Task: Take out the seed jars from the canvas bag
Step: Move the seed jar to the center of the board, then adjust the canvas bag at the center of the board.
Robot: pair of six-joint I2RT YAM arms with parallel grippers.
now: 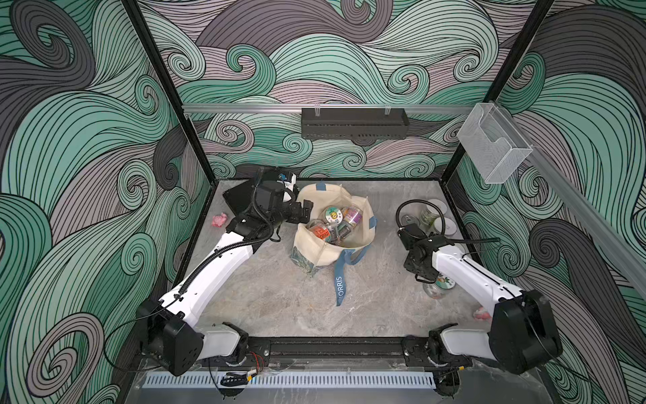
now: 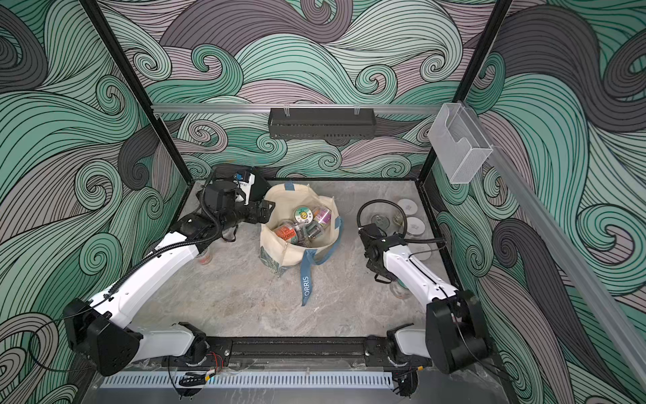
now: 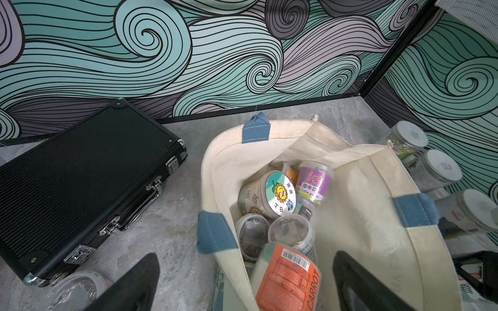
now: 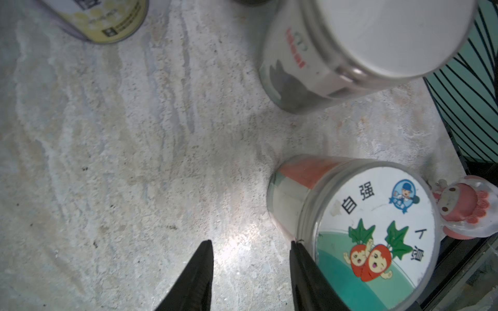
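The cream canvas bag (image 1: 314,246) (image 2: 279,253) stands open at mid-table. Inside lie several seed jars: a sunflower-lid one (image 3: 280,194) (image 1: 332,214), a purple-labelled one (image 3: 314,181) and an orange "CARROT" one (image 3: 288,277). My left gripper (image 3: 245,254) (image 1: 306,210) is open and hovers above the bag's left rim, with the carrot jar well below its fingers, untouched. More seed jars stand on the table at the right (image 1: 449,225). Over bare table there, my right gripper (image 4: 250,242) is open and holds nothing. One of its fingers is right beside a carrot-cartoon-lid jar (image 4: 374,229).
A flat black hard case (image 3: 80,175) lies at the back left beside the bag. A clear-lidded jar (image 3: 72,290) sits under my left arm. Pink lumps lie at the left (image 1: 220,220) and front right (image 4: 463,207). The bag's blue strap (image 1: 341,280) trails forward on the table.
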